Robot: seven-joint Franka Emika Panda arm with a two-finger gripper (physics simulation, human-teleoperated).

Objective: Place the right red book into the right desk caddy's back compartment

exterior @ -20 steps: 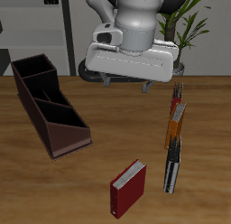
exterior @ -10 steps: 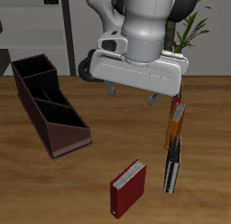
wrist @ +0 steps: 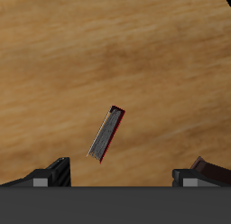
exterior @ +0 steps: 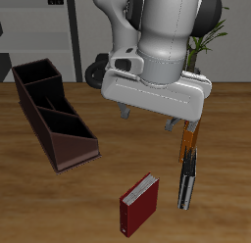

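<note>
Right red book (exterior: 138, 205) cover: no readable text
Right desk caddy (exterior: 54, 113) walls: no label
Row of thin books (exterior: 187, 169), 3 o'clock of red book: markings illegible

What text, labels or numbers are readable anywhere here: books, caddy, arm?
None readable.
right red book: plain dark red cover, no title visible.
Row of thin books: black-and-white patterning on the spines, too small to read.
right desk caddy: unmarked.
end effector and arm housing: no markings visible.
Wrist view: only the book's page edges show, no print.
</note>
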